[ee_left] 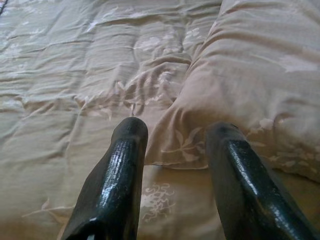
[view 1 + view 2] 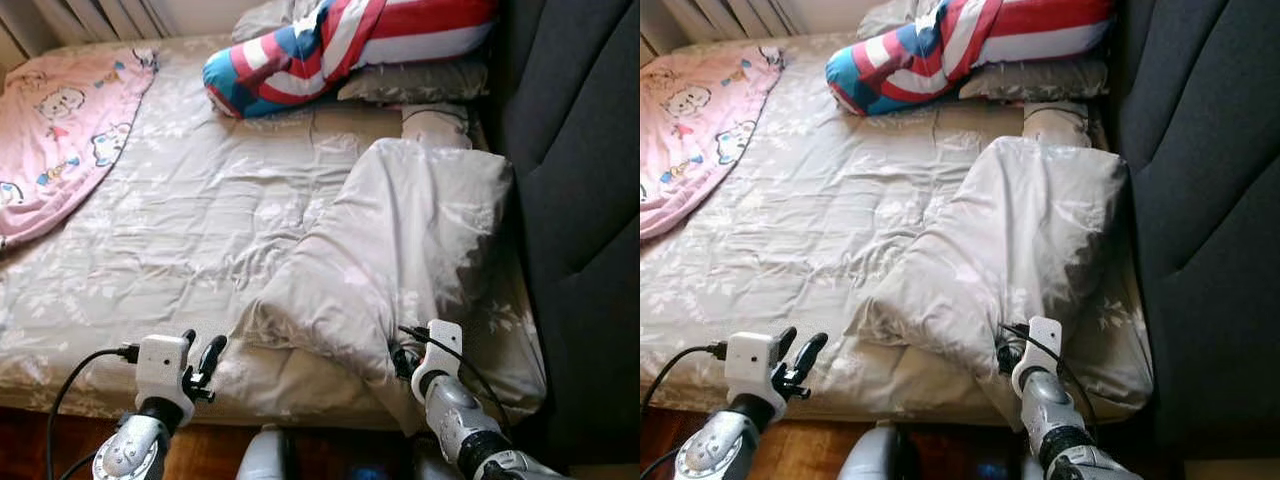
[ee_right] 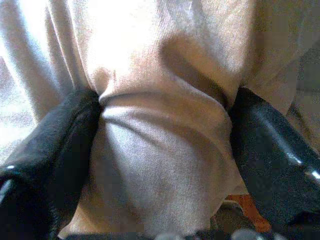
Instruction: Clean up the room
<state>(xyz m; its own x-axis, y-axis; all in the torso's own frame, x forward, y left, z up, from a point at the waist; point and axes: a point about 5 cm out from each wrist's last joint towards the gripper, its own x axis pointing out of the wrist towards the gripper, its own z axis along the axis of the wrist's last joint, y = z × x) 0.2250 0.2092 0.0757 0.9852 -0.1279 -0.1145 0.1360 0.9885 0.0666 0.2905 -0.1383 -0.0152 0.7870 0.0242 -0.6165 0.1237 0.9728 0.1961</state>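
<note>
Bedroom scene: wide bed (image 2: pixel 200 230) under a beige floral sheet, dark padded headboard (image 2: pixel 580 150) along the right, pink cartoon-print blanket (image 2: pixel 60 130) far left, red-white-and-blue striped bolster (image 2: pixel 330 45) at the far end. Large beige floral pillow lying on the right half, long axis running from the near edge up toward the far pillows. Right gripper (image 3: pixel 165 150) at the near right edge, black fingers (image 3: pixel 65 135) pinching a thick bunch of pillow cloth between them — clamped on fabric, snug on both sides. Left gripper (image 2: pixel 203 362) at the near edge left of the pillow, fingers (image 1: pixel 120 175) spread apart with nothing between them, pointing at the pillow's loose near-left corner just ahead and to its right. Looks like mid-grasp: one corner held, the other waiting. Left arm clearly the nearer one for that free corner; probably a short reach rightward and forward, then a pull left to straighten the pillow.
</note>
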